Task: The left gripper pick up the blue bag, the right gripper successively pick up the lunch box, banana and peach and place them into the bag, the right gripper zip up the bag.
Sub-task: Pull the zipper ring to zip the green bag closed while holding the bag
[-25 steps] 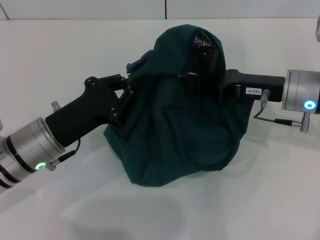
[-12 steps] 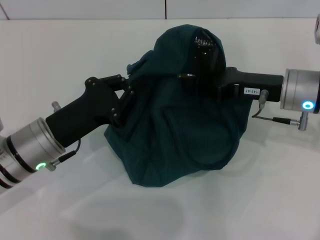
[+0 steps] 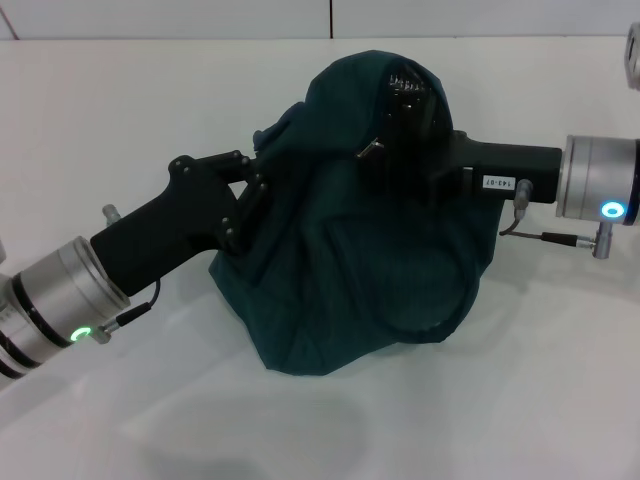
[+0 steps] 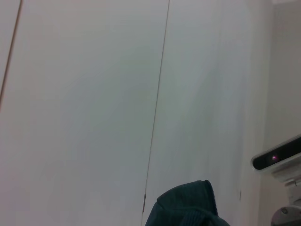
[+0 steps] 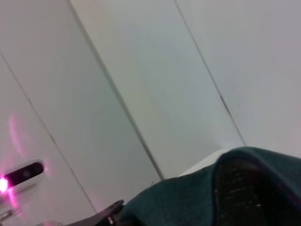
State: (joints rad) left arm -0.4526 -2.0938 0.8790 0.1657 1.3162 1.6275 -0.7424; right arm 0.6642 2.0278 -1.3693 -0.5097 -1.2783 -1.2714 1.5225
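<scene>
The blue bag (image 3: 350, 290) sits slumped in the middle of the white table, its dark mesh lining (image 3: 410, 95) showing at the top opening. My left gripper (image 3: 255, 190) reaches in from the lower left and is shut on the bag's left edge. From the right, my right gripper (image 3: 375, 152) lies across the upper part of the bag, shut on a small metal zipper pull (image 3: 372, 150). The lunch box, banana and peach are hidden. A fold of the bag (image 4: 188, 207) shows in the left wrist view. The right wrist view shows the bag (image 5: 188, 197) and its mesh (image 5: 240, 193).
The white table (image 3: 120, 100) stretches around the bag on all sides. A wall with a vertical seam (image 3: 331, 18) stands behind it. A camera bar with a pink light (image 4: 275, 157) appears in the left wrist view, and the right wrist view shows a similar pink-lit bar (image 5: 21, 173).
My right arm has shifted a little to the left and slightly up along the bag's top, carrying the zipper pull with it. The left gripper and the bag's body have stayed put.
</scene>
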